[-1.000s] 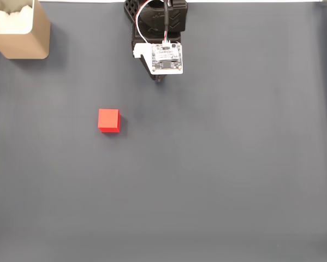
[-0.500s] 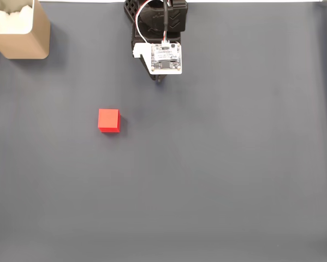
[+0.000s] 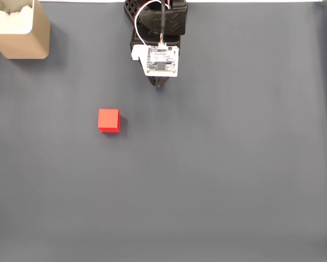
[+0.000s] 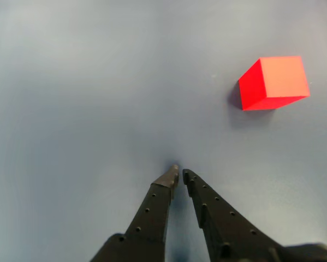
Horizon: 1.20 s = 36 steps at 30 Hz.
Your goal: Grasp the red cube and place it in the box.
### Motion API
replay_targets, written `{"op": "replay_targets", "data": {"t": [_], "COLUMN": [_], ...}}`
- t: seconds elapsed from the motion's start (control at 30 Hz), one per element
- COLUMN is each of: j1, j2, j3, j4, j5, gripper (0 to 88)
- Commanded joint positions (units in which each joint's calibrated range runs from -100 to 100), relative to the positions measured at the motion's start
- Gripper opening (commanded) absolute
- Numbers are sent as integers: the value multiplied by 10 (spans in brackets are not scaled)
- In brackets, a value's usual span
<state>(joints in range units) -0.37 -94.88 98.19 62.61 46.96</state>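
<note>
You see a smooth, matt red cube [image 4: 274, 82] on a matt grey mat [image 3: 218, 180], a matt black plastic gripper [image 4: 180, 173], and a beige box [image 3: 28, 42] holding fluffy white padding [image 3: 10, 21].

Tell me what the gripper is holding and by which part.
Nothing is held. In the wrist view the black two-finger gripper has its tips nearly together over bare mat, and the small bright red cube lies apart on the grey mat.

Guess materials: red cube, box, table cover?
Red cube: looks like painted wood or plastic; smooth matte faces, crisp edges. Box: likely thin cardboard or plastic; beige, matte, rounded corner. Table cover: probably a rubbery or fabric mat; dull grey, glare-free.
</note>
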Motion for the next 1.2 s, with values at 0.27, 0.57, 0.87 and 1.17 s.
{"op": "replay_targets", "data": {"t": [0.27, 0.57, 0.87, 1.17], "j1": [-11, -28, -20, 25], "j2": [69, 235, 308, 401], "j3": [-93, -293, -392, -525], "j4": [-73, -66, -38, 3], "j5": [-2, -6, 3, 14], "gripper": [0, 2, 3, 3]}}
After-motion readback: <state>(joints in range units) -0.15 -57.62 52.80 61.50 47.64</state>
